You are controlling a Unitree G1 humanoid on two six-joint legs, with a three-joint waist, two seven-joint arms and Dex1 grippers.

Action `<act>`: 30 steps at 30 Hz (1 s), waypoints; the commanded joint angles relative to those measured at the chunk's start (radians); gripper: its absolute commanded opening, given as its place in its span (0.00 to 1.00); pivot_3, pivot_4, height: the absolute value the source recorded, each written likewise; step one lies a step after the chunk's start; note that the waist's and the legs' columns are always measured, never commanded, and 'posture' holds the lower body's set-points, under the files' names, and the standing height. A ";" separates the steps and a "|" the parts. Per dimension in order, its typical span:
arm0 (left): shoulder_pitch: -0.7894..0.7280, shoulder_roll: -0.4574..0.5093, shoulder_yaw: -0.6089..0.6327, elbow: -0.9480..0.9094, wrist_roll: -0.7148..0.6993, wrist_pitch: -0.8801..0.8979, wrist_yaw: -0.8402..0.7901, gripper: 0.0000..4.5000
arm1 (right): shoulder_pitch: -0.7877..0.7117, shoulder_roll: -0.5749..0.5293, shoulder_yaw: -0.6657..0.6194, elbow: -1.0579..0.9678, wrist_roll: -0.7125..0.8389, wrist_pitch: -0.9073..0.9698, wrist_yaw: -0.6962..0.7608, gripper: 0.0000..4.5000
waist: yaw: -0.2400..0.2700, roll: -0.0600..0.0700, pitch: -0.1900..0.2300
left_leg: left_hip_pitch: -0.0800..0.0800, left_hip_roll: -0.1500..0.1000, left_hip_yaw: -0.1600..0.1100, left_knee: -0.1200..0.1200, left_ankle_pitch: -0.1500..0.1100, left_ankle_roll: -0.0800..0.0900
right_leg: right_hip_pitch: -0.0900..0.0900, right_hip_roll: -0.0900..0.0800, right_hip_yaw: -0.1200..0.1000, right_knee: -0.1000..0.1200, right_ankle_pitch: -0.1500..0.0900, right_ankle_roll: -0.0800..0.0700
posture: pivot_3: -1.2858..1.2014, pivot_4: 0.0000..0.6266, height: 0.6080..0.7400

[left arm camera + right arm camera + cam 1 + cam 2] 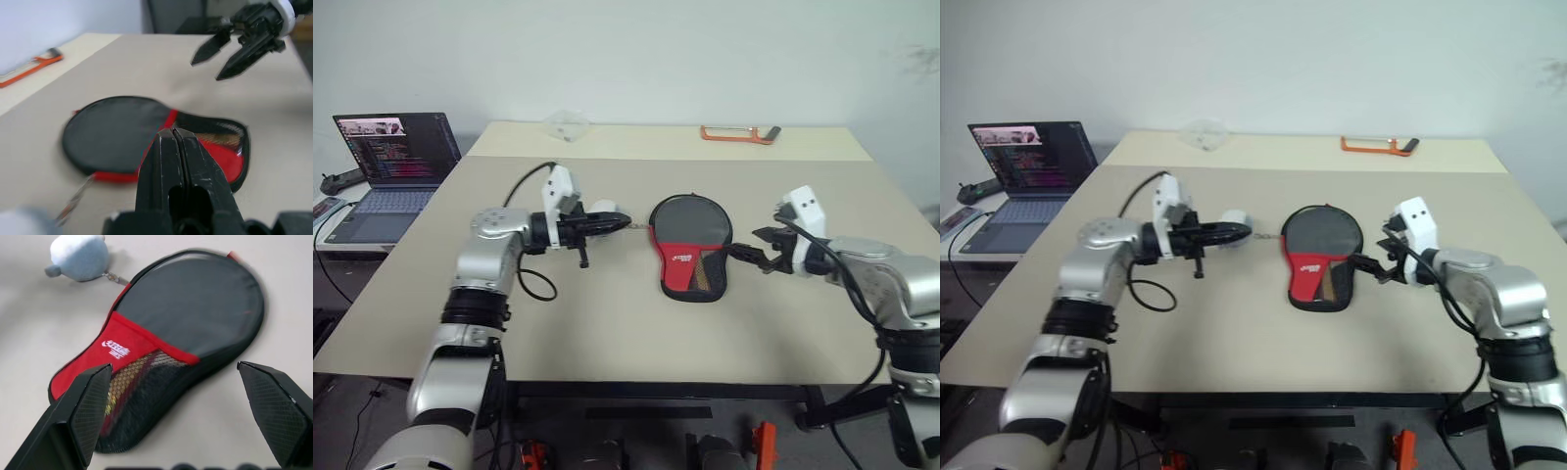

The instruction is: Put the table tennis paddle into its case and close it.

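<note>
1. The case (690,247) lies flat near the middle of the table (607,333), well in from every edge; through its mesh pocket a striped handle shows, so the table tennis paddle (128,378) seems to be inside.
2. Whether the zip is fully shut, I cannot tell.
3. The case's long axis runs front to back, round end toward the far edge, narrow end toward the near edge.
4. The left gripper (619,223) hovers beside the round end, jaws together on nothing; the right gripper (754,249) hovers by the narrow end, jaws wide apart.

Beige table (607,323) against a plain white wall (636,49). At its left, an open laptop (386,171) on a lower stand, screen lit. Far edge: orange tool (739,134), clear plastic piece (568,124). Dark floor beneath.
</note>
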 commanded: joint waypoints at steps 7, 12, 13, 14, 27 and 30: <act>0.050 0.044 0.021 -0.085 -0.018 0.012 0.028 0.01 | -0.071 0.103 0.072 0.266 -0.158 -0.180 -0.029 1.00 | -0.005 0.000 0.000 | 0.000 0.000 0.000 0.000 0.000 0.000 | -0.001 0.000 0.000 0.001 0.000 0.000 | 0.52 0.24 1.00; 0.062 0.044 0.018 -0.096 -0.016 0.006 0.036 0.01 | -0.087 0.147 0.085 0.361 -0.201 -0.230 -0.025 1.00 | -0.007 0.000 0.000 | 0.000 0.000 0.001 0.000 0.000 0.000 | -0.001 0.000 0.001 0.001 0.000 0.000 | 0.52 0.24 1.00; 0.063 0.043 0.017 -0.097 -0.015 0.006 0.038 0.01 | -0.093 0.159 0.084 0.377 -0.204 -0.235 -0.021 1.00 | -0.008 0.000 0.000 | 0.000 0.000 0.001 0.000 0.000 0.000 | -0.001 0.000 0.001 0.001 0.000 0.000 | 0.52 0.24 1.00; 0.065 0.042 0.016 -0.099 -0.015 0.005 0.039 0.01 | -0.099 0.168 0.085 0.390 -0.209 -0.238 -0.017 1.00 | -0.009 0.000 0.000 | 0.001 0.000 0.001 0.000 0.000 0.000 | -0.001 0.000 0.001 0.002 0.000 0.000 | 0.52 0.24 1.00; 0.086 0.052 0.012 -0.064 -0.002 -0.047 0.030 0.00 | -0.132 0.220 0.153 0.501 -0.305 -0.228 0.028 0.66 | -0.027 0.001 -0.001 | 0.005 0.000 0.004 0.000 0.000 0.000 | -0.001 0.002 0.007 0.006 0.000 0.000 | 0.52 0.24 1.00; 0.098 0.060 0.013 -0.054 0.002 -0.063 0.026 0.00 | -0.121 0.231 0.189 0.483 -0.320 -0.220 0.046 0.43 | -0.027 0.001 -0.002 | 0.005 0.000 0.004 0.000 0.000 0.000 | -0.001 0.002 0.008 0.006 0.000 0.000 | 0.52 0.24 1.00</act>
